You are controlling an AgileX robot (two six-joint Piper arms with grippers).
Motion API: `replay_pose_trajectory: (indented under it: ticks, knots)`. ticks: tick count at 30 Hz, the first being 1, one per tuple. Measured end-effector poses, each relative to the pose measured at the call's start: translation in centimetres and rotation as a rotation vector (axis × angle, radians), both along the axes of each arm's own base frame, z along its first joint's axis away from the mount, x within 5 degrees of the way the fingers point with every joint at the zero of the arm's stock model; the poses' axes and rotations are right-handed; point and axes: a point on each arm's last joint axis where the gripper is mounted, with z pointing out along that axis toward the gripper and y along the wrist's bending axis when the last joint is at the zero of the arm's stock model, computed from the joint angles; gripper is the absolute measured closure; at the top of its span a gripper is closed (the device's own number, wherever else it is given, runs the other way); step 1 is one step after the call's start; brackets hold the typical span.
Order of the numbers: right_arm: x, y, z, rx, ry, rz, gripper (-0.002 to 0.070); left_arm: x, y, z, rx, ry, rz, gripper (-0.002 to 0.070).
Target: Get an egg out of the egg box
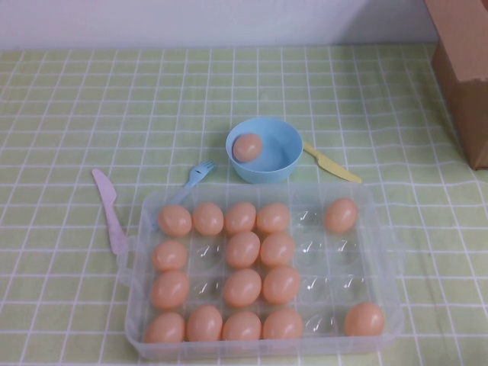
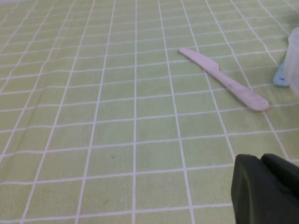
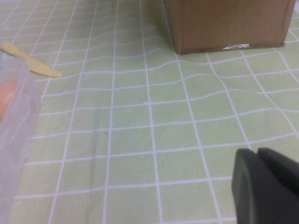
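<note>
The left gripper (image 2: 266,186) hovers low over the counter (image 1: 69,99) near its left edge, outside the high view, showing only as a dark block in its own wrist camera; its jaws are together, holding nothing. Just past it a pink plastic knife (image 1: 109,210) lies on the green checked cloth, close beside the left wall of the clear egg box (image 1: 133,335). The box sits at the near edge, about the middle of the counter, open-topped and holding many eggs (image 1: 242,249) (most fill the left four columns, with two more in the rightmost column, one at the far end and one at the near end). A blue fork (image 1: 194,177) lies touching the far left corner of the box. Just beyond the box's far wall stands a blue bowl (image 1: 278,164), and one egg (image 1: 247,147) rests inside it, against its left side. A yellow knife (image 1: 330,162) lies just right of the bowl. A cardboard box (image 1: 465,69) stands at the far right corner. The right gripper (image 3: 268,186) hovers near the right edge, jaws likewise together and empty.
</note>
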Motion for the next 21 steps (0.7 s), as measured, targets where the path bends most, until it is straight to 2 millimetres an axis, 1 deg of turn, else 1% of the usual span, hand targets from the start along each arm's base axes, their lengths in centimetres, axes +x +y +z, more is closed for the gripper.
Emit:
replay_pose_trajectory:
  ticks: [21]
  knots:
    - [0.00, 0.00, 0.00, 0.000, 0.000, 0.000, 0.0694, -0.04, -0.04, -0.11, -0.004, 0.013, -0.004, 0.0678]
